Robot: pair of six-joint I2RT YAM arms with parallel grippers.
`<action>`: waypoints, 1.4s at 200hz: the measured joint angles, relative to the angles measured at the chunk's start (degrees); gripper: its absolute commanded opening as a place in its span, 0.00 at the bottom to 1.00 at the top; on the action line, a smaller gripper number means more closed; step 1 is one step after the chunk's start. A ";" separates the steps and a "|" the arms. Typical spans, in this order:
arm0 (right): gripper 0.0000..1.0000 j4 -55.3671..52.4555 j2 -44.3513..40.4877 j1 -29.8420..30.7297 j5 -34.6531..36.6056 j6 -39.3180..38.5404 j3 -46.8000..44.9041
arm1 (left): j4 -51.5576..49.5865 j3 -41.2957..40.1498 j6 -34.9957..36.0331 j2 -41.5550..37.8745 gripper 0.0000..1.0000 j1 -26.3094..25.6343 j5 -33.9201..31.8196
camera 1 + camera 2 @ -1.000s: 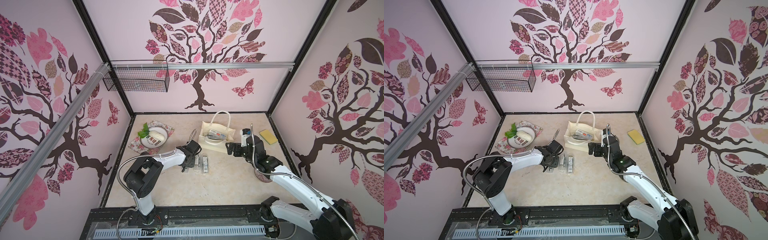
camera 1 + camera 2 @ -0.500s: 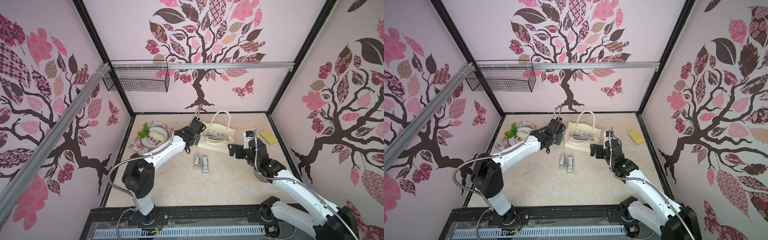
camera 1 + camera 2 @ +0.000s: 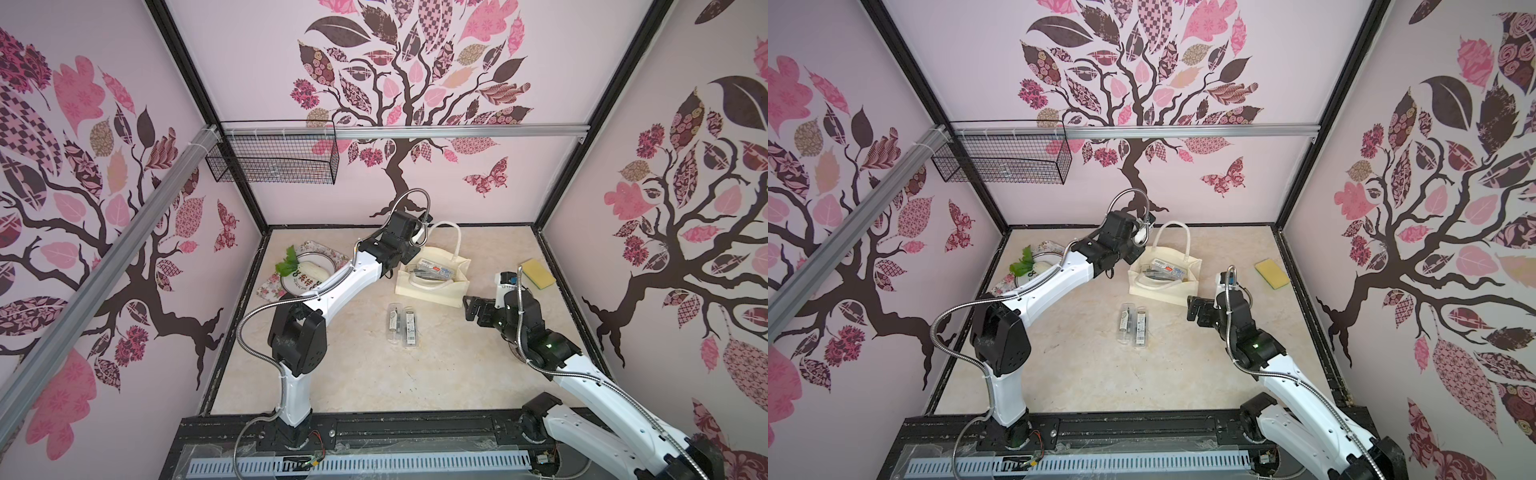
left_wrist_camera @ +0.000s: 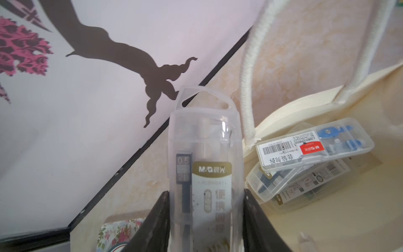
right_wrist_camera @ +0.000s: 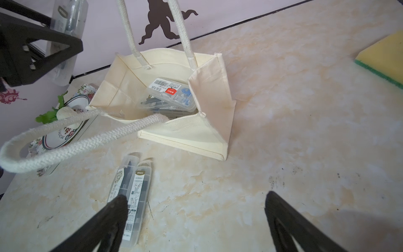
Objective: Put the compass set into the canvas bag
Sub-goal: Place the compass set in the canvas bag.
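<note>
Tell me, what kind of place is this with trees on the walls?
Probably a robot test booth, not a real room: a left arm and right arm mounted beside a table, sticker walls in a black frame, a bag set out.

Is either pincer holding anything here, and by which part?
The left pincer grips a clear compass set case across its width, on the half away from the hang tab. The right pincer is open and empty.

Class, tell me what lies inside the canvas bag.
In the canvas bag a red-labelled case with blue parts lies on top of other clear cases. The stack hides how many there are and the bag's floor beneath.
</note>
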 measured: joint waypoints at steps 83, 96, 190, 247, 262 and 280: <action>1.00 -0.76 0.94 0.00 -2.10 0.94 -0.20 | 10.47 -7.06 12.31 1.42 0.35 -4.98 7.39; 1.00 -0.79 0.94 0.00 -2.12 0.92 -0.20 | 10.45 -7.67 13.57 1.51 0.35 -4.98 7.91; 1.00 -1.11 0.83 0.00 -2.54 0.98 -0.20 | 5.40 -2.95 19.63 12.13 0.38 -5.11 6.51; 1.00 -1.25 0.76 0.00 -2.64 0.94 -0.20 | 3.63 0.24 21.14 14.69 0.64 -5.90 2.67; 1.00 -1.25 0.79 0.00 -2.64 0.96 -0.17 | 3.63 0.24 21.31 14.69 0.72 -5.92 1.44; 1.00 -1.27 0.79 0.00 -2.71 0.96 -0.13 | 4.11 0.26 21.11 14.69 0.84 -5.95 -0.28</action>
